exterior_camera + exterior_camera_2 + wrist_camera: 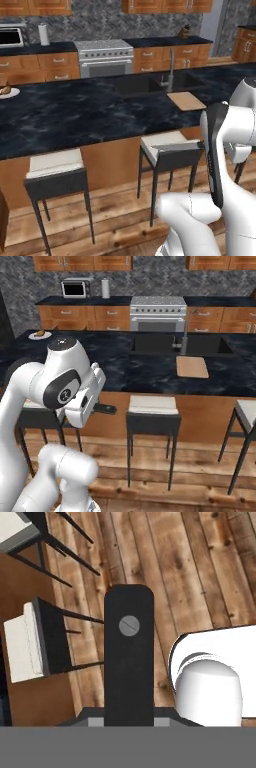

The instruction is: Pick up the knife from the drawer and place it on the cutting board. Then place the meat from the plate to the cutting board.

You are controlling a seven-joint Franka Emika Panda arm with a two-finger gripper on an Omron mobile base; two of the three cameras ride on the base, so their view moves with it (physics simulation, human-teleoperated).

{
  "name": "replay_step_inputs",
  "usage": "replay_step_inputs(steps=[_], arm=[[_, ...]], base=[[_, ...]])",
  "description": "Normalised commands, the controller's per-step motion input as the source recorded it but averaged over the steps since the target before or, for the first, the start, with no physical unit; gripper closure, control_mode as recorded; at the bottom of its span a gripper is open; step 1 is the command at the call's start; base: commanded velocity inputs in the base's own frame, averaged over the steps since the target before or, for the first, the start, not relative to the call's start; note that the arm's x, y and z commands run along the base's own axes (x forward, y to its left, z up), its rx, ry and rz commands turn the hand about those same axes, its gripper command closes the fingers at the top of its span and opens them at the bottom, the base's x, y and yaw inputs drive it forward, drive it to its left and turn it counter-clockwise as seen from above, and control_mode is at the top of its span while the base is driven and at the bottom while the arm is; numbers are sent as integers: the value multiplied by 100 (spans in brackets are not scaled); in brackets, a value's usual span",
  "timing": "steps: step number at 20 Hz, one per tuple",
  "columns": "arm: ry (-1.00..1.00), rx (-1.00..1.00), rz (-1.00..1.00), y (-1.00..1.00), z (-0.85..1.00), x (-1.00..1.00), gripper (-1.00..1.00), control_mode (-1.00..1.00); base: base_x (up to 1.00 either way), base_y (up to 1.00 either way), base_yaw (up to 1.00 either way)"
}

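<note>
My gripper [129, 721] is shut on the knife, whose dark handle [128, 657] with one screw rises between the fingers above the wooden floor. From the left base view its grey blade [172, 146] pokes out left of my arm, over a stool. In the right base view the handle end [106, 408] juts from the hand, in front of the island. The tan cutting board [186, 101] [192, 366] lies on the dark island counter beside the sink. The meat [5, 90] [41, 333] rests on the white plate [12, 93] [35, 336] at the counter's far left. The drawer is out of view.
Stools [55, 172] [152, 413] stand along the island's near side, below the knife. A sink with faucet [170, 75] [184, 338] sits behind the board. Stove [157, 312], microwave [74, 289] and paper roll [44, 35] line the back wall.
</note>
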Motion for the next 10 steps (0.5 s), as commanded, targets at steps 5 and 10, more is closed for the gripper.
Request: replay_step_inputs(steps=[5, 10], arm=[[0, 0, 0, 0, 0, 0, 100, 100], [0, 0, 0, 0, 0, 0, 100, 100]], base=[[8, -100, 8], [42, -100, 14]])
